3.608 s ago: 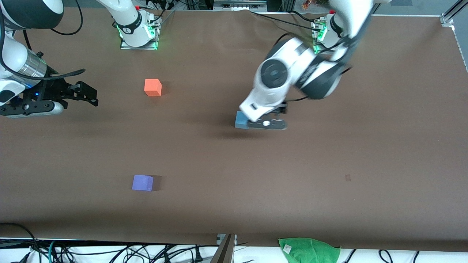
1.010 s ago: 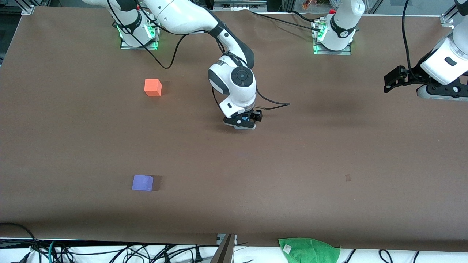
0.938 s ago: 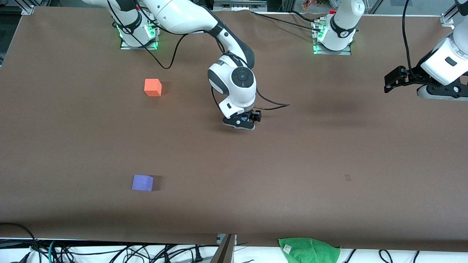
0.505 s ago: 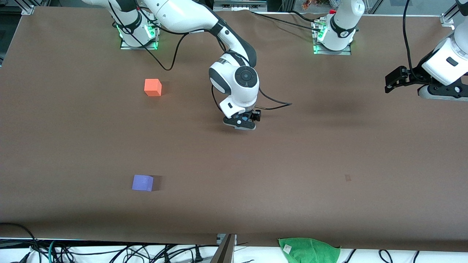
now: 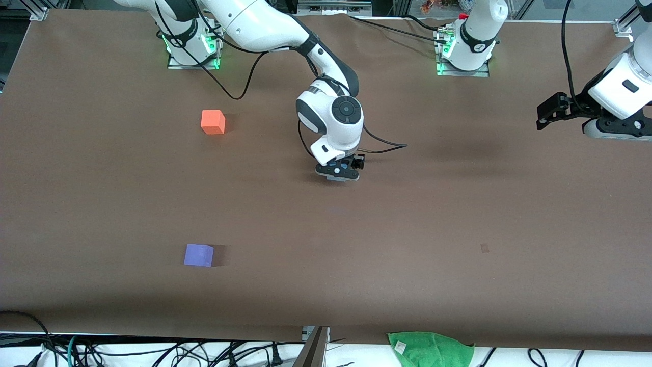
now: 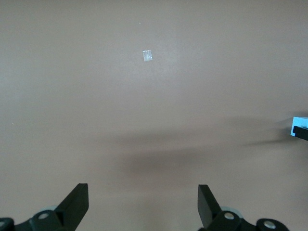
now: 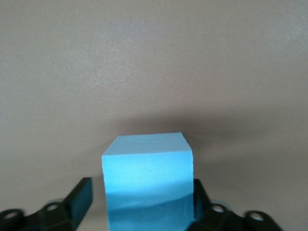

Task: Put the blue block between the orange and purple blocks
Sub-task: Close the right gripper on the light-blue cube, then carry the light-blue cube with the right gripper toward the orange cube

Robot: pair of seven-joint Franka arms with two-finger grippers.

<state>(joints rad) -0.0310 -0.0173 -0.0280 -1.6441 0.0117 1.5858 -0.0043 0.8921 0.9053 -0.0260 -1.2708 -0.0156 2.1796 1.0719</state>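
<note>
The small sky-blue matte cube (image 7: 147, 180) sits between the fingers of the right end effector (image 5: 337, 172), out in the middle of the brown table (image 5: 458, 214), well apart from both the bright orange matte cube (image 5: 213, 122) and the violet-purple matte cube (image 5: 198, 255), which lie toward the right arm's end, the purple one nearer the front camera. From the wrist view one finger looks to touch the cube's side while the other shows a sliver of gap, so I would call it closing on the cube rather than firmly pinching. My worry is just that: if one finger meets it first, the cube could be shoved sideways or twisted, and a corner grip might let it drop on the way over. The right arm reaches out from its base with the wrist pointing straight down, low to the table. The left end effector (image 5: 547, 110) waits with fingers spread, up over the left arm's end of the table.
</note>
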